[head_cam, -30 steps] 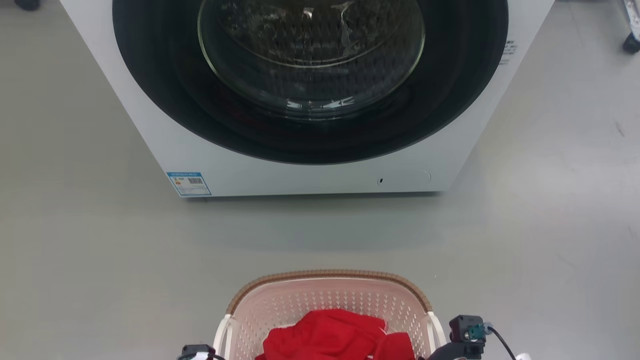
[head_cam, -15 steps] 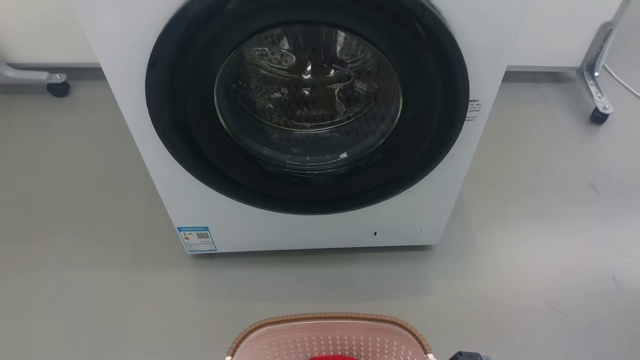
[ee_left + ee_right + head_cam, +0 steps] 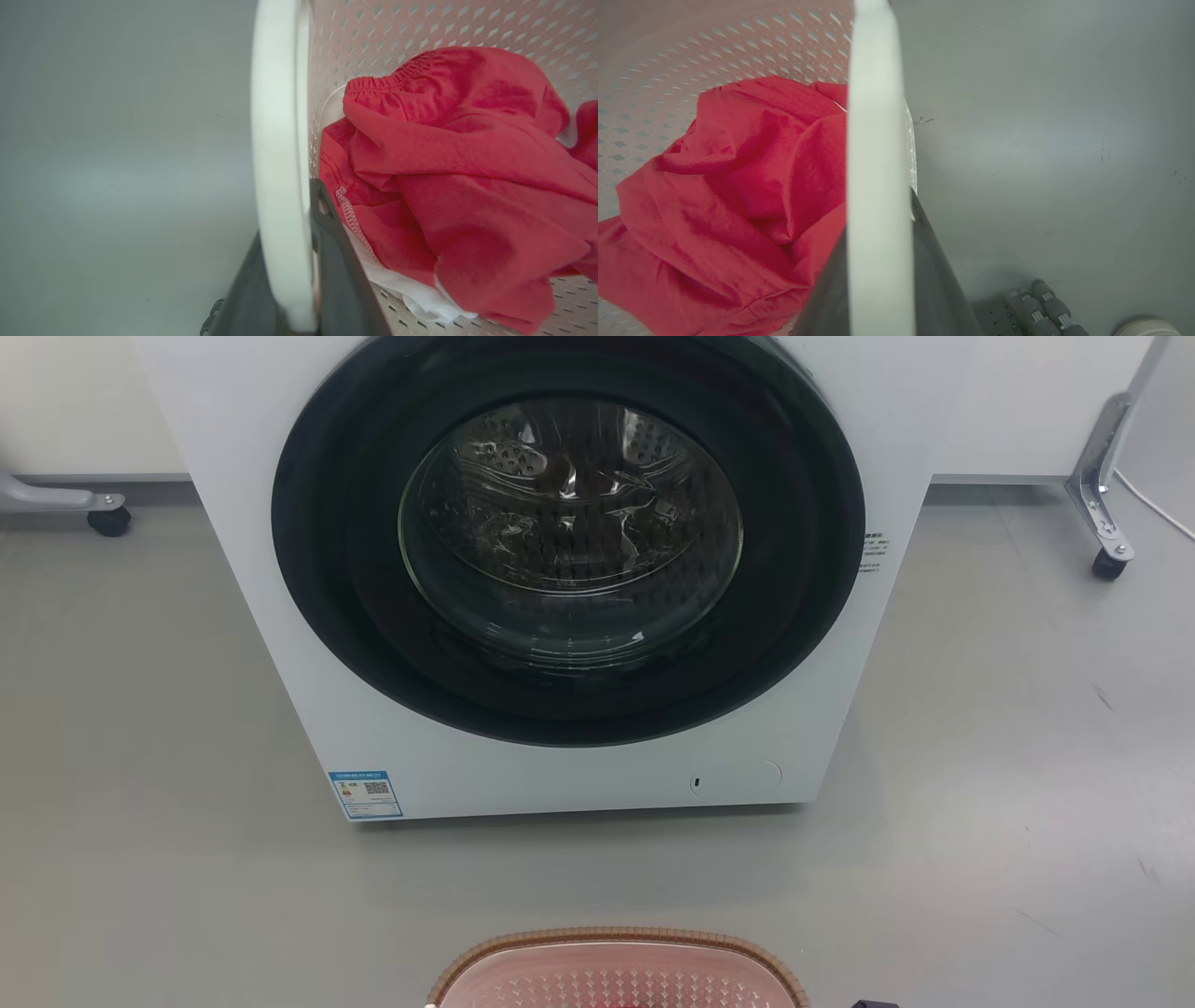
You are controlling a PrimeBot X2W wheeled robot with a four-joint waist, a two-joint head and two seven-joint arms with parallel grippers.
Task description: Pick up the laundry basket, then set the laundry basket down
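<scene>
Head view: the laundry basket (image 3: pixel 616 975), pale pink perforated plastic with a brown woven-look rim, shows at the bottom edge of the picture. It is out on the open grey floor (image 3: pixel 140 859), in front of a white front-loading washer (image 3: pixel 579 775) and apart from it. I cannot tell whether its base touches the floor.

Left wrist view: my left end effector (image 3: pixel 289 252) is clenched on the basket's white side handle (image 3: pixel 278 116), with one dark finger (image 3: pixel 336 261) on each side of the bar.

Right wrist view: my right end effector (image 3: pixel 878 252) grips the opposite white handle (image 3: pixel 873 116) the same way.

Inside the basket a crumpled red garment (image 3: pixel 467 163) lies over a bit of white cloth (image 3: pixel 420 294).

I judge the load light, since it is a thin plastic shell holding soft fabric. The walls would likely flex if squeezed, so the handles are the right place to hold, both at once and kept level. The bars look smooth and might slip or pivot between my fingers if one side rises faster.
</scene>
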